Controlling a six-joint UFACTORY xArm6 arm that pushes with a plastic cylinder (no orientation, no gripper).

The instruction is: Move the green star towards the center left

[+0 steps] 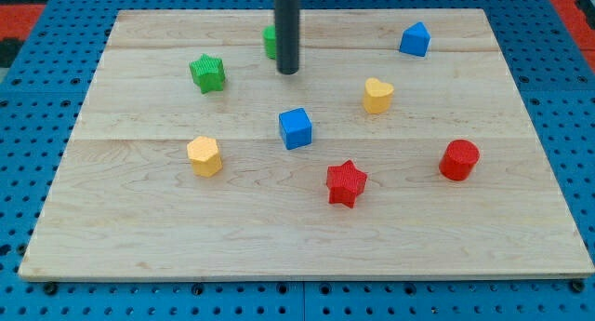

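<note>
The green star [208, 73] lies on the wooden board [139, 228] at the upper left. My tip [288, 72] is the lower end of a dark rod that comes down from the view's top centre. It stands to the right of the green star, about a block's width or more apart from it. A second green block [270, 42] sits just behind and left of the rod, partly hidden by it; its shape cannot be made out.
A blue cube [296, 128] is at the centre, a yellow hexagon-like block [204, 156] at centre left, a red star [347, 182] below centre, a yellow heart [377, 95] right of centre, a red cylinder [459, 160] at right, a blue block [416, 39] at upper right.
</note>
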